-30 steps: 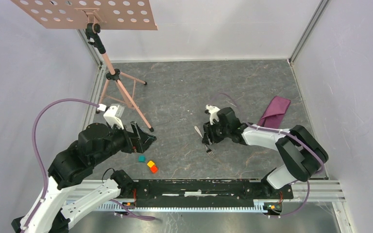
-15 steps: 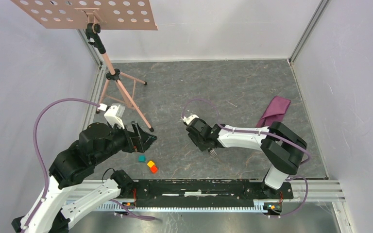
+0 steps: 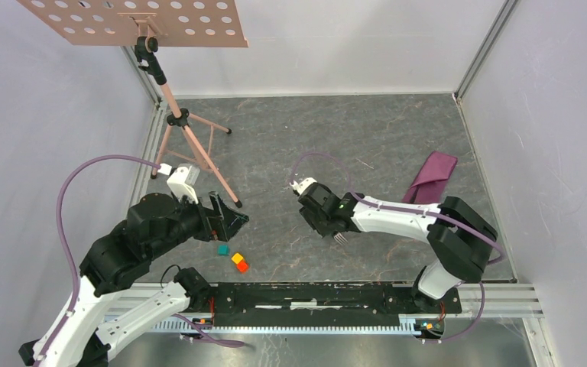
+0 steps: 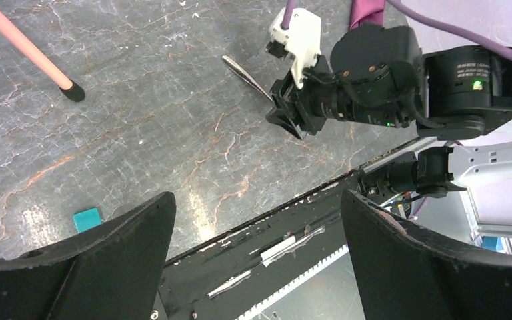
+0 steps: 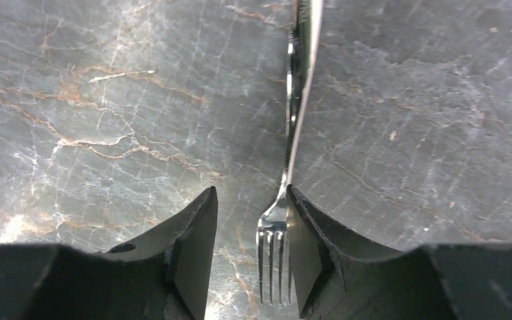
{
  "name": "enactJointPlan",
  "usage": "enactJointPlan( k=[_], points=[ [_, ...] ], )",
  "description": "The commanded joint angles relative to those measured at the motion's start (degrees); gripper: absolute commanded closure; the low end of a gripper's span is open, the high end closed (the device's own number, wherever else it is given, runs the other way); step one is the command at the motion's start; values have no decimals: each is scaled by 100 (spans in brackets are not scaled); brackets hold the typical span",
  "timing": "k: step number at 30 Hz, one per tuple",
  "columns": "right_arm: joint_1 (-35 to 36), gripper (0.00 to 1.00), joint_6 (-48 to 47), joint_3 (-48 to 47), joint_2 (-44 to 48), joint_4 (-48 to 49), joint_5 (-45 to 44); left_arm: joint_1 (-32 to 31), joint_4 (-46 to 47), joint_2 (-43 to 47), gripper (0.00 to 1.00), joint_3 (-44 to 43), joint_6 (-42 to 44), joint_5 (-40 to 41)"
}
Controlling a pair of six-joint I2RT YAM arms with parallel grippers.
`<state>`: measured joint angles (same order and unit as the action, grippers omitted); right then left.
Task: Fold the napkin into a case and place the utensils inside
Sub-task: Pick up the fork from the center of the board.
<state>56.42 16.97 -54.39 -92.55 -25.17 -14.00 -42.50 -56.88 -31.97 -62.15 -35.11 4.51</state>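
Note:
The fork (image 5: 273, 248) lies flat on the dark marbled table. My right gripper (image 5: 251, 190) stands open astride it. The silvery tines rest against the right finger (image 5: 307, 247), with a gap on the left side. Its handle (image 5: 303, 73) runs straight away from me. From above, only the tines (image 3: 342, 239) stick out from under my right gripper (image 3: 329, 225). A slim silvery handle (image 4: 245, 75) shows beyond it in the left wrist view. I cannot pick out the knife separately. The plum napkin (image 3: 432, 177) lies folded narrow at the right. My left gripper (image 3: 229, 222) hangs open and empty.
Teal (image 3: 222, 249), yellow (image 3: 238, 258) and orange (image 3: 242, 266) blocks sit near the front edge below my left gripper. A pink music stand tripod (image 3: 191, 141) occupies the back left. Grey walls close in the table on three sides, and a black rail (image 3: 313, 294) runs along the front.
My right gripper has swung left and settled over the fork, hiding most of both utensils from above. The left arm has barely moved.

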Motion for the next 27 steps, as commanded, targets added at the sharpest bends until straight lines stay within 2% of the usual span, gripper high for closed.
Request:
enactJointPlan(
  k=[1,10,16,22,25,27],
  points=[
    [-290,52,-211,5,270,7,111,-13,206,-13,0,-8,-146,-43],
    [-592,56,-400,118,-15,343,785,-12,134,23,0,-51,-112,11],
    [-610,66,-424,190,-156,328,732,-13,90,70,0,-43,-117,59],
    [-638,71,-453,247,-330,425,605,-13,102,42,0,-34,-97,50],
    [-636,77,-457,181,-420,446,585,-13,104,47,0,-43,-90,51],
    [-635,89,-440,118,-443,427,563,-10,103,59,0,-34,-83,53]
  ],
)
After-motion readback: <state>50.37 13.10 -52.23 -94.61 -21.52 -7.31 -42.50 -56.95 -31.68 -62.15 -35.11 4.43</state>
